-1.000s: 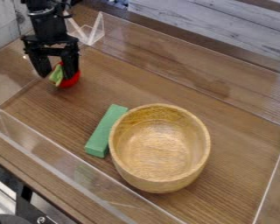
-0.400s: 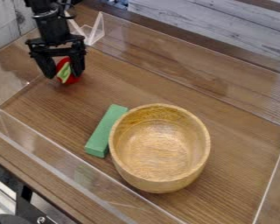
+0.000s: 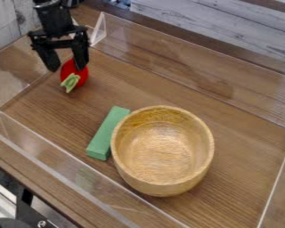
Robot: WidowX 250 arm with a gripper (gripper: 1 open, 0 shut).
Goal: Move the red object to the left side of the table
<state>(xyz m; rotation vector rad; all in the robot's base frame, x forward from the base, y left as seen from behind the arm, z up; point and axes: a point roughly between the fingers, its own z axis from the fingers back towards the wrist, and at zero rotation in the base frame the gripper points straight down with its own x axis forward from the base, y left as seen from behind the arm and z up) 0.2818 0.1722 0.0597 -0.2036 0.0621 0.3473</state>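
The gripper [image 3: 61, 56] is seen at the upper left with its fingers spread wide, one to each side of the red strawberry toy [image 3: 74, 74]. The toy lies on the table [image 3: 224, 69] between and just below the fingertips, its light green leafy end turned toward the near side of the view; whether it is touched by either finger cannot be told. No grip on it is shown.

Well apart from the fingers, toward the lower middle of the view, a flat green block [image 3: 107, 133] is seen lying lengthwise. Just beside it, farther still from the fingers, a round wooden bowl [image 3: 163, 151] is set upright, and nothing is seen inside it. Neither is placed between the fingers and the toy.

The tabletop is brown, with a visible wood grain, and is bordered by clear walls [image 3: 92, 193]. Near the fingers, behind the toy, a pale angular shape is partly hidden by the gripper. Dark cables or arm parts are glimpsed at the lower left corner, beyond the wall.
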